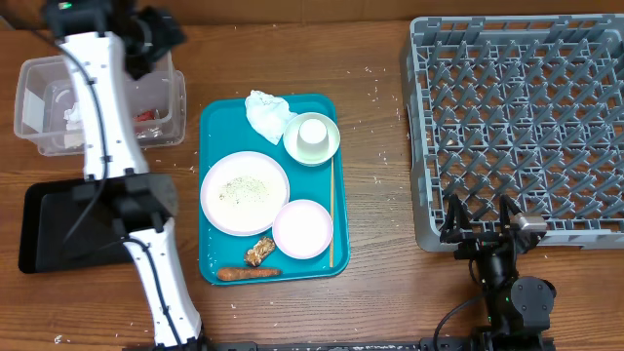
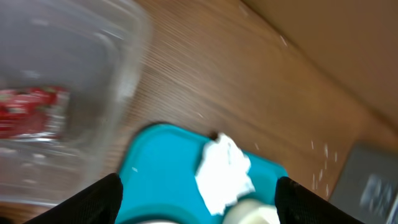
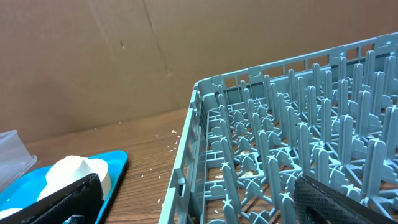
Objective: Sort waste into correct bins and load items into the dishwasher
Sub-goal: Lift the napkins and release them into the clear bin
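Note:
My left gripper [image 1: 159,37] hangs open over the right end of the clear tub [image 1: 39,78], nothing between its fingers [image 2: 93,200]. The tub holds a red wrapper [image 2: 26,109] and a tissue [image 1: 74,114]. The black tray [image 1: 44,229] lies below it. On the teal tray [image 1: 214,258] are a crumpled tissue [image 1: 267,112], a cup [image 1: 312,135] in a bowl [image 1: 331,148], a large plate [image 1: 244,191] with rice, a small plate [image 1: 302,229], a wooden stick [image 1: 331,210], a brown lump [image 1: 260,252] and a carrot [image 1: 249,274]. My right gripper [image 1: 483,226] stands open at the grey dish rack's [image 1: 517,117] front edge.
Rice grains are scattered on the wooden table [image 1: 375,156] between the teal tray and the rack. A cardboard wall [image 3: 124,56] stands behind the table. My left arm's white links [image 1: 97,107] cross over the tub and the black tray.

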{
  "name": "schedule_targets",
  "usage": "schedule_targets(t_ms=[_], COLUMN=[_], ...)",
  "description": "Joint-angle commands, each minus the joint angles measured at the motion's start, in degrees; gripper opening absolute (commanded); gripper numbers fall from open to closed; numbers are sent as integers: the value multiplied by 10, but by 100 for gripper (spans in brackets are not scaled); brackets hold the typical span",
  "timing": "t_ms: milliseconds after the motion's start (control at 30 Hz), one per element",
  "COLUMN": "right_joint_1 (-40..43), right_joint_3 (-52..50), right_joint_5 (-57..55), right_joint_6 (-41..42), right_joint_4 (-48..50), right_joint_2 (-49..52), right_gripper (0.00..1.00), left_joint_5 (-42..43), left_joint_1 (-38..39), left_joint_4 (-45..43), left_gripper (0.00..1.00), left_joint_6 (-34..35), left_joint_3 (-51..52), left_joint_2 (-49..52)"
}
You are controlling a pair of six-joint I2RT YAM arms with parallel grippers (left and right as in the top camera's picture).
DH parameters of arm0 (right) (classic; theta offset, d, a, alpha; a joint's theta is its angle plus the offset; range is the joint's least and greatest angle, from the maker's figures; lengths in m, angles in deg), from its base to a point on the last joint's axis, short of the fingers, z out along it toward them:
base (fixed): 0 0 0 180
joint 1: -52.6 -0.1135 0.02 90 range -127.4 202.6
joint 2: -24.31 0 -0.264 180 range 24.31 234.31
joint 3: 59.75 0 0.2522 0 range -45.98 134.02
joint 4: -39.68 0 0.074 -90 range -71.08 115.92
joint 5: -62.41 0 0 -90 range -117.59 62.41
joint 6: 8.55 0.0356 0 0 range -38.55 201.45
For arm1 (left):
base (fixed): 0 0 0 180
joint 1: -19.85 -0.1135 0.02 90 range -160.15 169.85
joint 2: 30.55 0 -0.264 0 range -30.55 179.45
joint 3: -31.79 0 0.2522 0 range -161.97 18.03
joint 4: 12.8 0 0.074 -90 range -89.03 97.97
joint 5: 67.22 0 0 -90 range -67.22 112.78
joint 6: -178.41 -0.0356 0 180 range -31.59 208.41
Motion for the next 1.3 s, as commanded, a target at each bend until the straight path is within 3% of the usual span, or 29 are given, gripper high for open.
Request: schedule_targets(t_ms=[0, 167, 333, 567, 733, 1000, 1133, 1267], right_joint_1=[-3, -3, -3, -3, -3, -3, -3, -3], right_joint_3=[-6, -6, -6, -6, -6, -6, -6, -6], right_joint_5=[-6, -6, -6, -6, -6, -6, -6, -6], right_joint_6=[-4, -4, -4, -4, -4, -4, -4, -4], right_joint_4=[4, 4, 4, 4, 4, 4, 4, 4], right_joint_2=[-5, -5, -5, -5, -5, -5, -5, -5], right_gripper=[100, 100, 100, 100, 100, 100, 100, 100], left_joint_5=[-41, -155, -188, -176, -93, -94, -96, -96], left_joint_1=[68, 137, 170, 165, 166, 178, 178, 177], left_joint_4=[16, 8, -42, -86, -139, -177, -186, -188], left_gripper=[80, 80, 78, 74, 76, 71, 60, 33], left_joint_6=[-48, -43, -17, 59, 51, 51, 51, 51], left_joint_3=[5, 52, 140, 232, 299, 366, 381, 385], left_joint_2=[4, 17, 23, 23, 23, 23, 23, 23])
